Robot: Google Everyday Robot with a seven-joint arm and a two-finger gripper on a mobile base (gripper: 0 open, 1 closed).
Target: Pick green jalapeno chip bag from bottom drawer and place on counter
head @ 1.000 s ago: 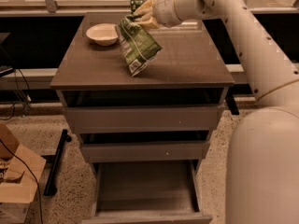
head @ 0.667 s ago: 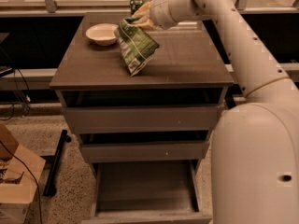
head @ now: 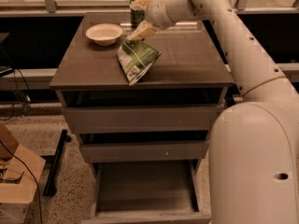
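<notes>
The green jalapeno chip bag [head: 137, 59] lies tilted on the middle of the counter [head: 187, 64]. My gripper [head: 140, 32] is directly above the bag and open. My arm [head: 233, 36] reaches in from the right. The bottom drawer [head: 145, 190] is pulled open below, and I see nothing inside it.
A white bowl [head: 104, 33] sits on the counter's back left. A green can [head: 136, 14] stands at the back edge, just behind my gripper. The two upper drawers [head: 140, 120] are slightly ajar. A cardboard box [head: 16, 181] and a black bar [head: 56, 162] lie on the floor at left.
My gripper has opened and let go of the bag. The bag now lies on the counter.
</notes>
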